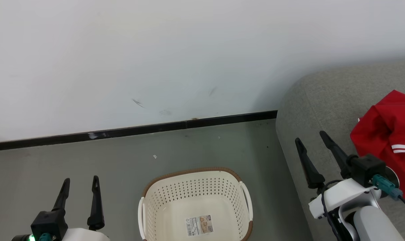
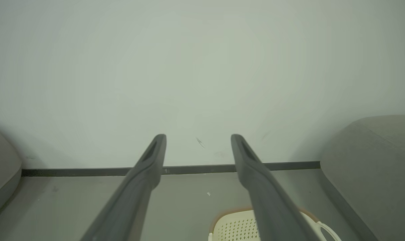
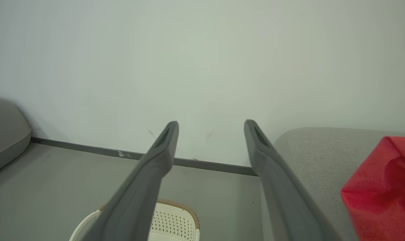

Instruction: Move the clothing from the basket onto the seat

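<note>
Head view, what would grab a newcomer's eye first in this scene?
The bright red clothing stands out first, lying on the grey seat at the right edge. Next comes the cream basket on the floor at bottom centre, with nothing in it but a paper label on its floor. Both grippers are open and hold nothing: the left gripper low at the left, the right gripper beside the clothing.
</note>
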Available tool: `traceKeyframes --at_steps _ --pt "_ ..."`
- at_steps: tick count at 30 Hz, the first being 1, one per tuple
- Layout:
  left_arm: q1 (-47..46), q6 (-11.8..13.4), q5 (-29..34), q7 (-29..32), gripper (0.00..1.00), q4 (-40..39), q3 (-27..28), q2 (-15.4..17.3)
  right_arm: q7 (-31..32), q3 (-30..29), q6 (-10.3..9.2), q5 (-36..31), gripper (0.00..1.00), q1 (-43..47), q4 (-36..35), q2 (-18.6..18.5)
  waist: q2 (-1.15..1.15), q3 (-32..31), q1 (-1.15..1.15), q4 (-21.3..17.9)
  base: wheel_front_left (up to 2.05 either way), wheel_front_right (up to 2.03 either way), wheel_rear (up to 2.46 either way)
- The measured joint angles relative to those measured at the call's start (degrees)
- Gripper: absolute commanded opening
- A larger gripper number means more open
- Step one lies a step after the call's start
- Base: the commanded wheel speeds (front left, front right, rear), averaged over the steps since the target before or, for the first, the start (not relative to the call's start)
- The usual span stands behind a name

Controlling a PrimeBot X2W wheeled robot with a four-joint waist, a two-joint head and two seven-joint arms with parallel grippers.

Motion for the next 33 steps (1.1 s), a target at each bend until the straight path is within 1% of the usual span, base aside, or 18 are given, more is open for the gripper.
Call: traceKeyframes --at_steps 7,20,28,30,33 --pt "0.71 -0.03 -0.01 -0.04 1.00 1.20 -0.59 -0.15 0.00 -0.08 0.00 -0.20 1.00 3.33 -1.38 1.46 0.00 -1.46 0.00 1.88 0.00 0.00 0.00" --pt "1.35 -0.27 -0.13 -0.04 1.00 2.78 -1.46 -0.58 0.00 -1.86 0.00 -0.49 1.00 9.64 -3.63 2.58 0.00 -3.54 0.00 4.30 0.00 0.00 0.00" --pt "1.35 -0.35 -0.15 0.02 1.00 3.03 -1.78 -0.78 0.00 -2.04 0.00 -0.48 1.00 12.31 -4.76 2.87 0.00 -3.84 0.00 4.38 0.00 0.00 0.00" --pt "1.35 -0.87 -0.16 0.03 1.00 3.12 -2.04 -0.78 0.00 -2.11 0.00 -0.48 1.00 12.44 -4.92 2.87 0.00 -3.79 0.00 4.26 0.00 0.00 0.00" --pt "1.35 -0.87 -0.16 0.12 1.00 3.38 -2.32 -0.78 0.00 -2.14 0.00 -0.48 1.00 12.45 -5.39 2.87 0.00 -3.68 0.00 4.00 0.00 0.00 0.00"
